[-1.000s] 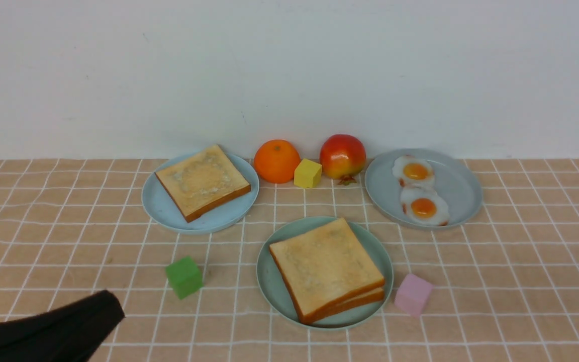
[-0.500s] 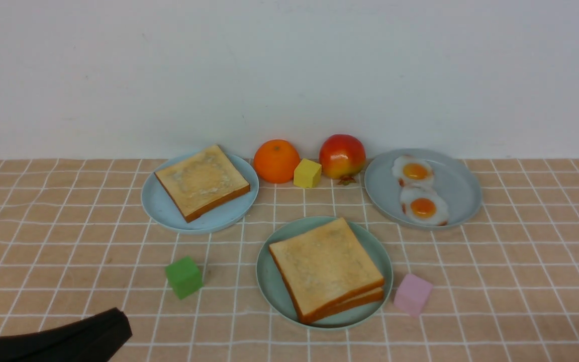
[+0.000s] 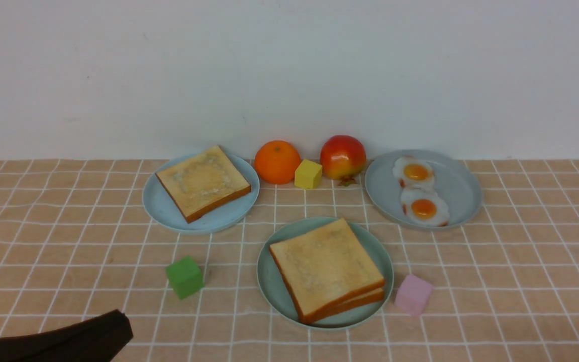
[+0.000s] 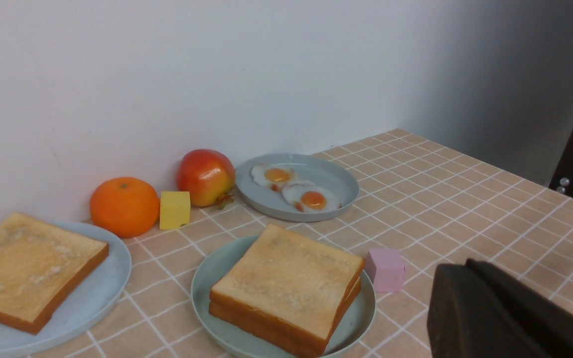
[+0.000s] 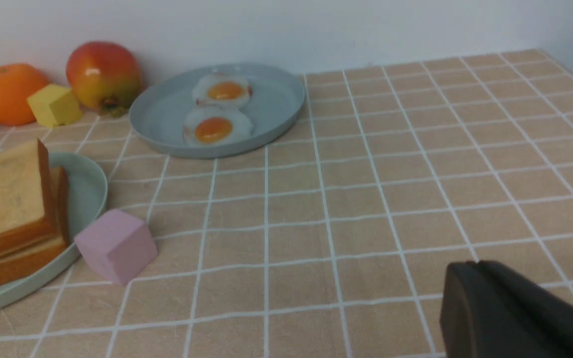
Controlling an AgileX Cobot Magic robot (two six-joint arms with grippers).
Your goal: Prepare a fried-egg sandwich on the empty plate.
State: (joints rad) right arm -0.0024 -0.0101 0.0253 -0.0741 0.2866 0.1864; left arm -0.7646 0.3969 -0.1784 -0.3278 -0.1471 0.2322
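White wall behind, table (image 3: 520,281) under a tan checked cloth with white grid lines. I take the green plate (image 3: 269,281) at the middle of my front view as landmark and list everything from it.

On the green plate: the sandwich (image 3: 325,267), two square toast slices stacked, top one slightly askew over the lower. I cannot see any egg between them from any view.

Beyond the plate, to its left: pale blue plate (image 3: 161,208) carrying a single toast slice (image 3: 203,182).

Beyond the plate, to its right: grey-blue plate (image 3: 458,188) carrying two fried eggs (image 3: 419,197), their whites touching.

Straight beyond the plate, along the wall: orange (image 3: 277,161), yellow block (image 3: 308,174) and red apple (image 3: 343,157), the block touching or nearly touching both fruits.

Left of the plate, apart from it: green block (image 3: 184,277).

Just beside the plate's right rim: pink block (image 3: 413,294).

Near-left of the plate, at the bottom corner of my front view: left hand (image 3: 68,341), dark, fingers pressed together, grasping nothing, well apart from the plate.

Right hand (image 5: 505,313): outside my front view; in its own wrist view the dark fingers sit clenched together over bare cloth, holding nothing, with the pink block and the green plate's rim (image 5: 90,199) well away.
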